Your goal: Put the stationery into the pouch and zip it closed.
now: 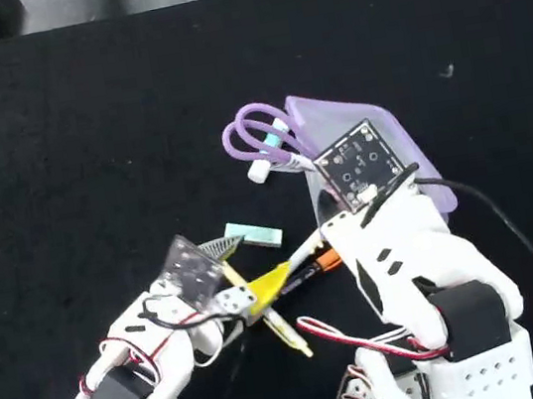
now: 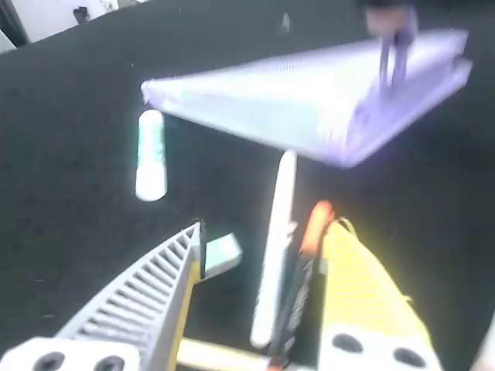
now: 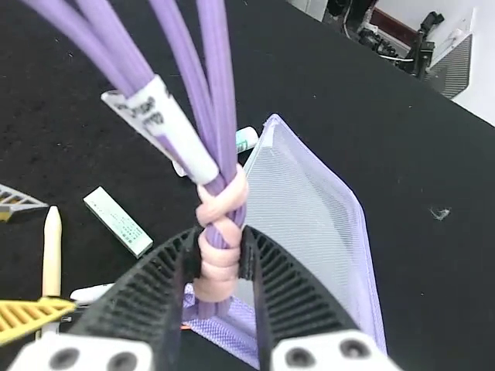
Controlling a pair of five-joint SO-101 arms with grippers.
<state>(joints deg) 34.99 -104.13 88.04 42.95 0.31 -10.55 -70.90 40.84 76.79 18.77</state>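
**Bimanual packing scene**

Right end effector [image 3: 219,251] is clenching the purple cord loops [image 3: 213,116], directly over the mesh pouch [image 3: 309,209] on the black bench [image 1: 86,136]. Left end effector [image 2: 264,228] is standing spread, fingers straddling a white pen [image 2: 277,209] and an orange-tipped pen [image 2: 308,255].

Crowded between the arms, open table all round.
I see wide bare table [image 1: 57,140] to the left of the cluster and beyond it, and more on the far right past the pouch [image 1: 335,117]. The middle is tight. A white pen [image 1: 304,251] and an orange-tipped pen [image 1: 324,262] lie side by side between my left gripper's [image 1: 243,266] spread fingers, with the eraser [image 1: 254,234] just beyond its grey finger. My right gripper [image 3: 220,251], clamped on the purple cord [image 1: 257,133], hangs over the pouch's near end. The cord's loops and a white stick [image 1: 259,171] crowd the pouch's left edge.
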